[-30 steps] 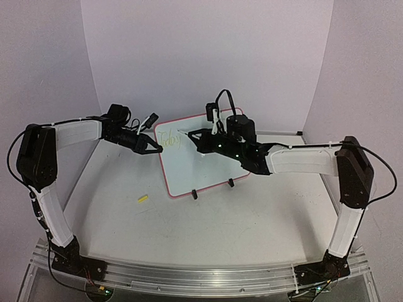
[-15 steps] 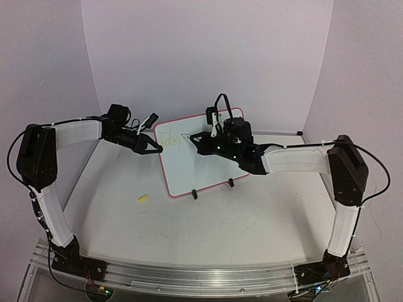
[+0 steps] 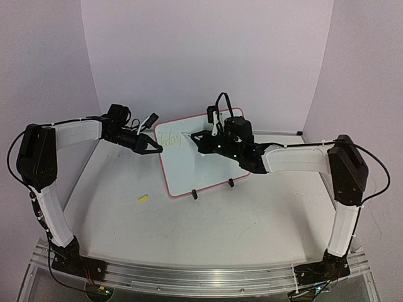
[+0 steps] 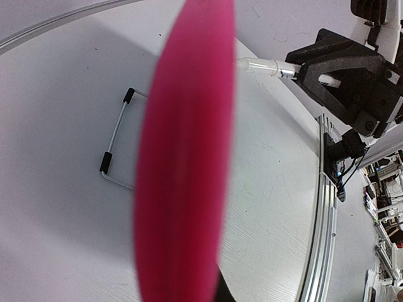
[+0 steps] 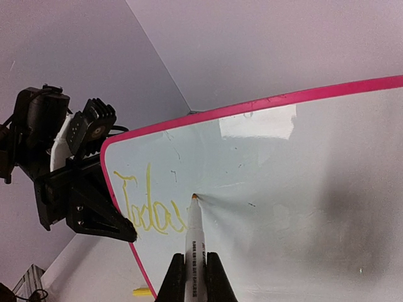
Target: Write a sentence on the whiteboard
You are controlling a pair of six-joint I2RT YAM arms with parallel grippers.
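Currently left end effector (image 3: 157, 149) pinches one whiteboard (image 3: 195, 168); right end effector (image 3: 192, 135) pinches one marker (image 5: 193, 242), tip by one word (image 5: 148, 212).

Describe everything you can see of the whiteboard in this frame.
The whiteboard is a small white glossy panel in a thin pink-red rounded frame, standing tilted back on the table on two black feet. The left gripper is closed on its left edge. The marker held by the right gripper touches its face beside yellow handwriting reading about "Today".
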